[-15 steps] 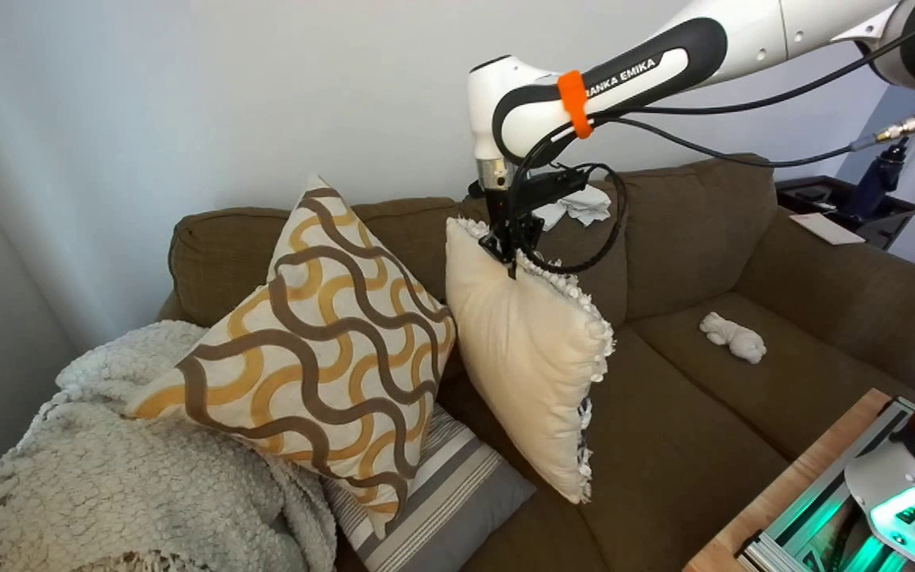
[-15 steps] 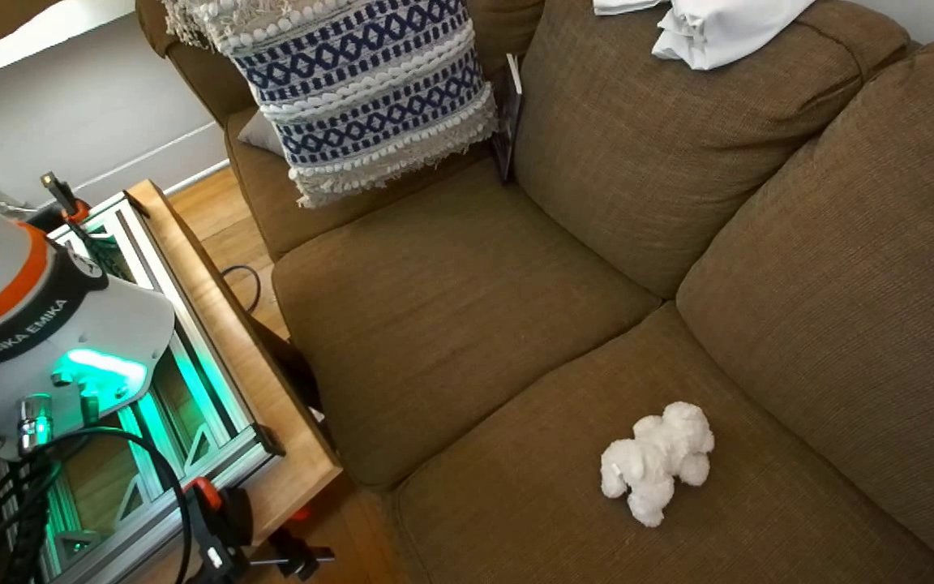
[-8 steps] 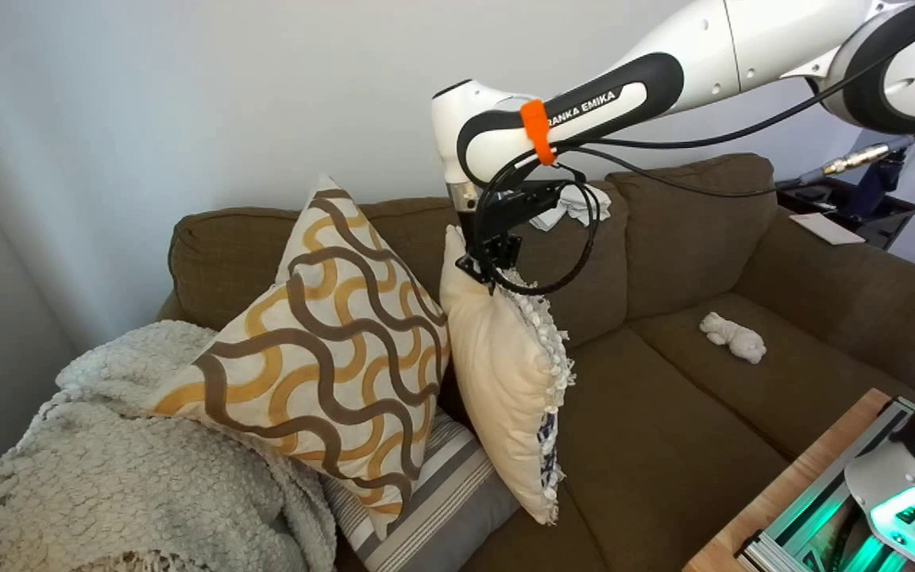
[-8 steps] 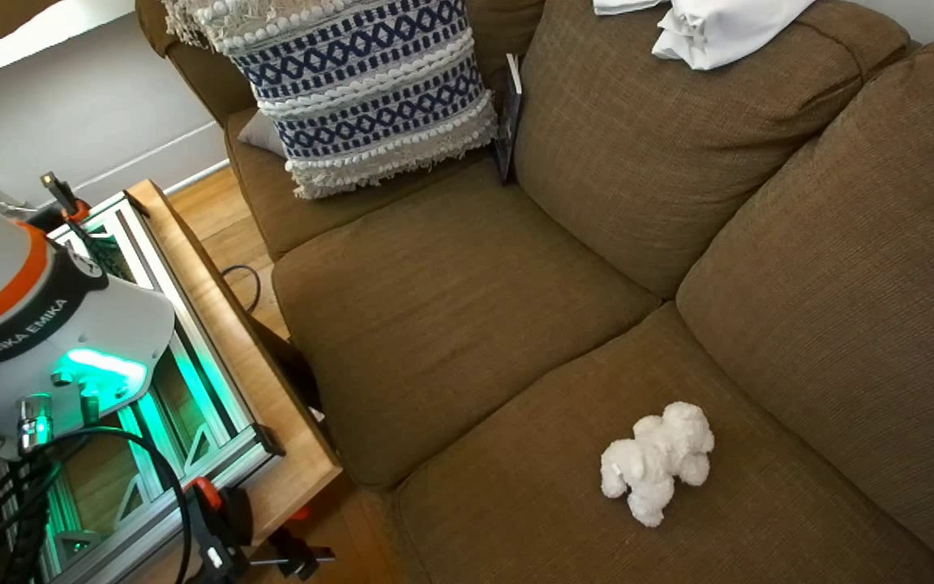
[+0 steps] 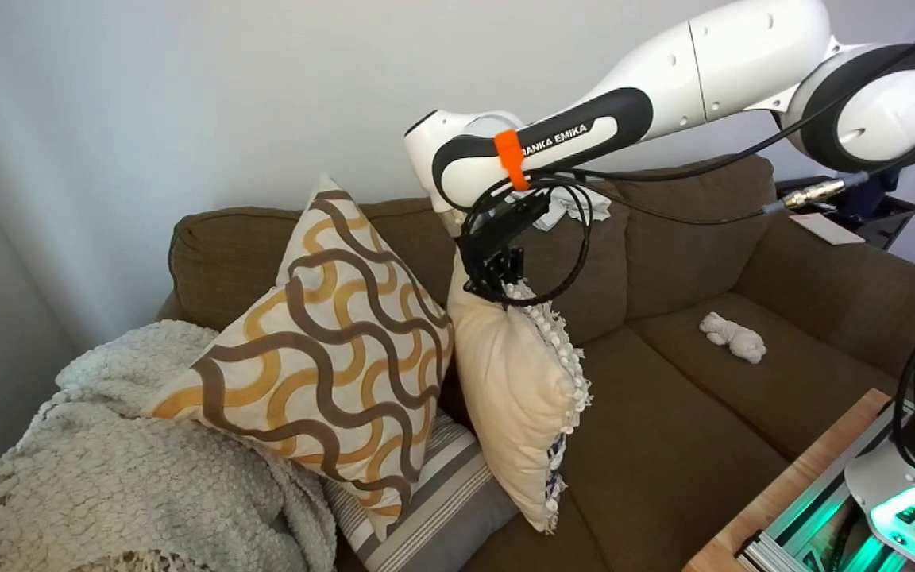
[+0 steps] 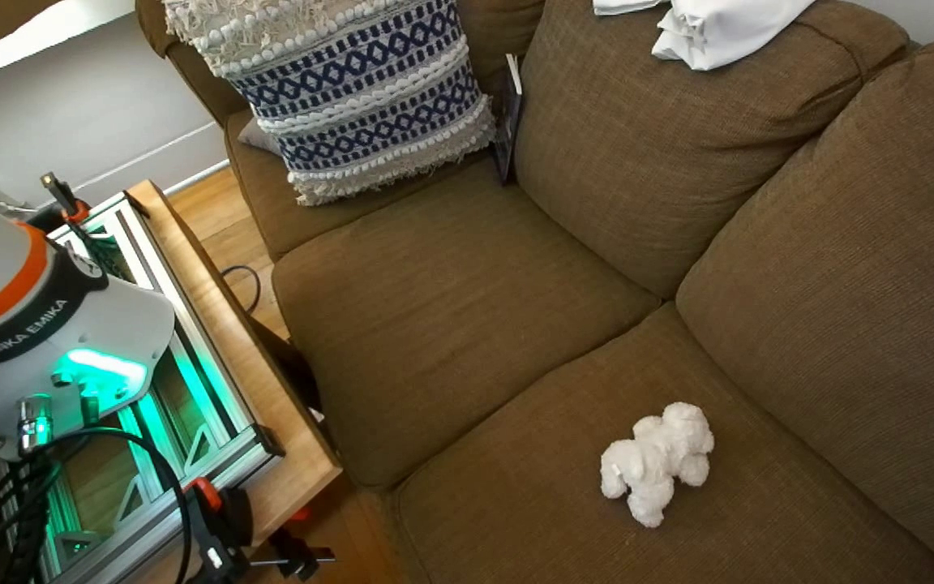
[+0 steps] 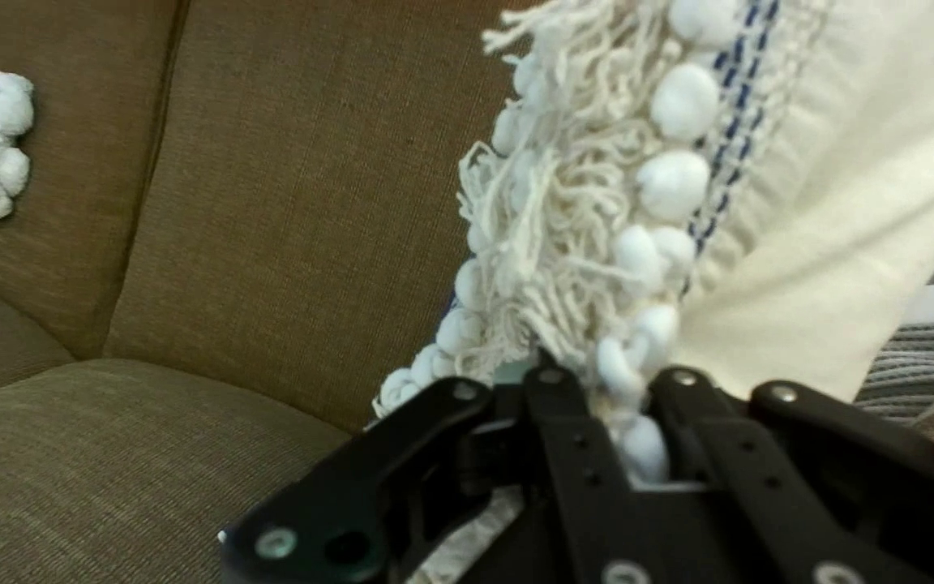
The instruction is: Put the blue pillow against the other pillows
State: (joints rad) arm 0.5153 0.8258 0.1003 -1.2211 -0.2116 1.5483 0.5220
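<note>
The blue pillow shows its cream back (image 5: 513, 389) in an exterior view, standing on edge on the sofa. Its navy-and-white front (image 6: 362, 97) faces the camera in an exterior view. My gripper (image 5: 493, 290) is at its top fringed edge. In the wrist view the gripper (image 7: 613, 381) is shut on that fringe, fingertips buried in it. The yellow wavy pillow (image 5: 330, 334) leans just left of the blue pillow; its right corner meets the cream back's edge, contact unclear. The grey striped pillow (image 5: 457, 492) lies below, partly covered by the wavy pillow.
A knitted blanket (image 5: 108, 445) lies at the sofa's left end. A white plush toy (image 6: 657, 462) sits on the seat. A white cloth (image 6: 710, 32) hangs on the backrest. A dark book (image 6: 507, 122) stands beside the blue pillow. A wooden table (image 6: 297, 454) carries the robot base.
My gripper moved left and down with the blue pillow, then lower and tilted. The pillow's lower corner shifted left. The wavy pillow shifted slightly right.
</note>
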